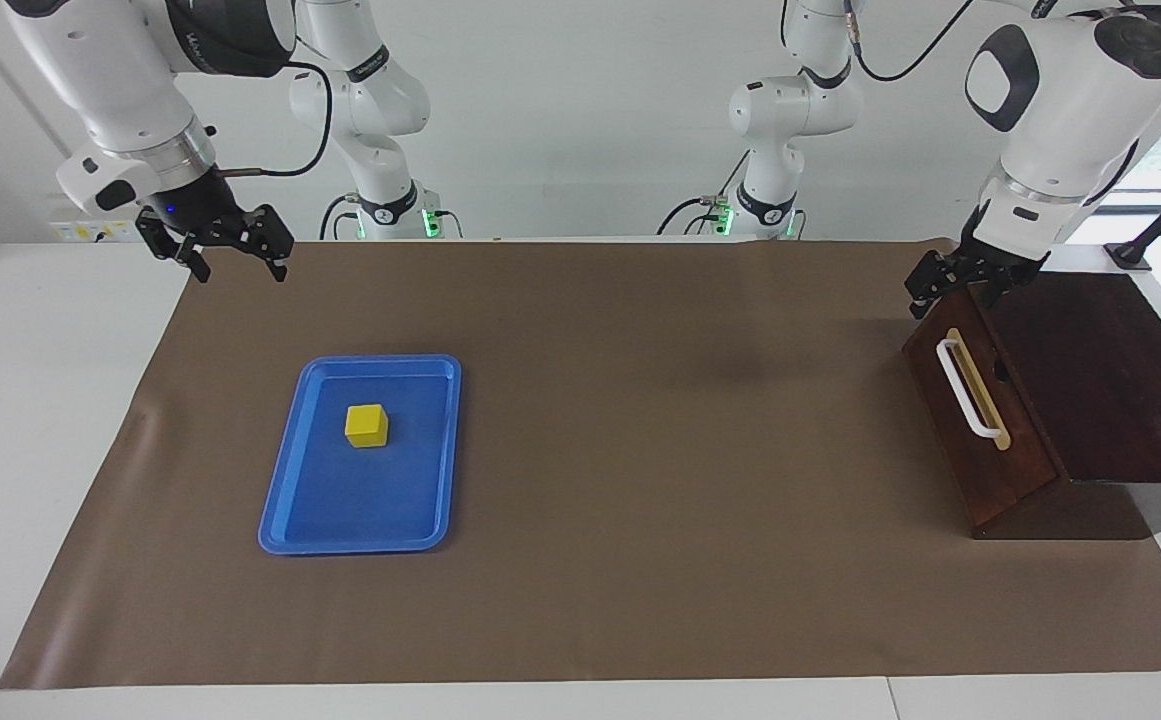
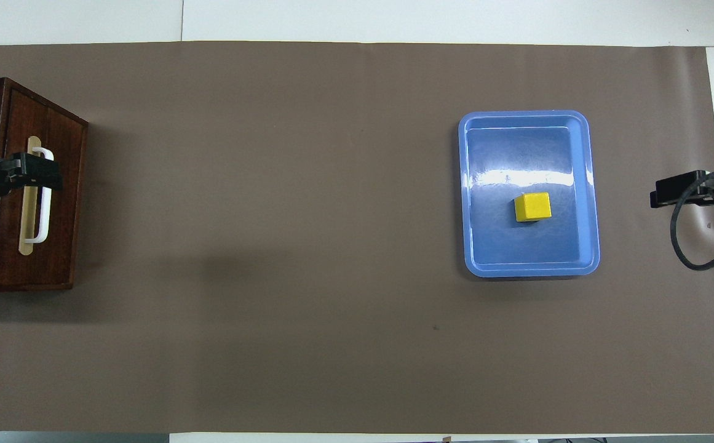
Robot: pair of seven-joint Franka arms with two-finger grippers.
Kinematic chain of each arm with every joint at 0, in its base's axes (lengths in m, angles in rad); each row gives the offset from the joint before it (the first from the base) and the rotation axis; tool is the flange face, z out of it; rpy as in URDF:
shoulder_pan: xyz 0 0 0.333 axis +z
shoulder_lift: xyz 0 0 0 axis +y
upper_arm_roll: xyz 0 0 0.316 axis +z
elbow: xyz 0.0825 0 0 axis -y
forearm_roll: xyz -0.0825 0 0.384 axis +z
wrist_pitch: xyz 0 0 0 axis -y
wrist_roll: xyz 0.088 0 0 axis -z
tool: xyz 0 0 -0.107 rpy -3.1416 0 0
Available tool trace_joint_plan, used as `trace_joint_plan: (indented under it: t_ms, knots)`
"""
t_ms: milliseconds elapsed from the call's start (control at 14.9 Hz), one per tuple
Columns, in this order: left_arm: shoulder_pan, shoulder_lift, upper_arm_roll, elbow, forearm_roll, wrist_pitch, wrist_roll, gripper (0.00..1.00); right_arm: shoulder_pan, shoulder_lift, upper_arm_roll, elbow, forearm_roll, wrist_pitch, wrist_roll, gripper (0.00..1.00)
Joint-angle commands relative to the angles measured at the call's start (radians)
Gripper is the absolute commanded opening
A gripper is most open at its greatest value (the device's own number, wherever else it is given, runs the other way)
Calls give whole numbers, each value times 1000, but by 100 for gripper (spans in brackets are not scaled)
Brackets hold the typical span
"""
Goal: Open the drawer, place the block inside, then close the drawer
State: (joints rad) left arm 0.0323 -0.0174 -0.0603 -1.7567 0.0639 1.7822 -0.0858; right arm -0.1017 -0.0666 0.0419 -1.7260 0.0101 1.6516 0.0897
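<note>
At left arm's end: my left gripper [image 1: 962, 283] over drawer [image 1: 980, 420], fingers open.
Handle [image 1: 968, 389] axis: along the drawer front.
Right gripper [image 1: 231, 251]: fingers apart, drawing back from the tray.

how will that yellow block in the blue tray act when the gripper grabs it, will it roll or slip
The block has flat faces and sits square, so it probably won't roll. It looks rigid and likely light, being small. The blue tray is glossy, so a nudged block might slide rather than tip.
</note>
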Motion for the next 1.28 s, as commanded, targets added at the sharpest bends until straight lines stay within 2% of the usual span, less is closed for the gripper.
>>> trace_joint_plan:
  t_ms: [0,201,403,537,671,940,1208]
  knots:
    - [-40,3,0,-79,115,97,0,100,-10,54,7,6,16,46,213,100]
    - [-46,65,0,-99,203,160,-63,100,-53,137,0,48,144,57,486,100]
    - [-34,109,0,-116,234,226,-77,100,-44,192,1,69,171,69,848,100]
    - [-25,117,2,-173,238,313,-77,100,-59,241,-7,80,302,89,1043,100]
    - [-11,117,2,-216,269,371,-77,100,-79,281,-20,74,376,91,1096,100]
    - [-2,137,2,-221,270,414,-77,100,-95,287,-22,-32,496,174,1148,100]
    - [23,140,2,-245,270,459,-75,100,-133,353,-20,-105,600,203,1069,100]
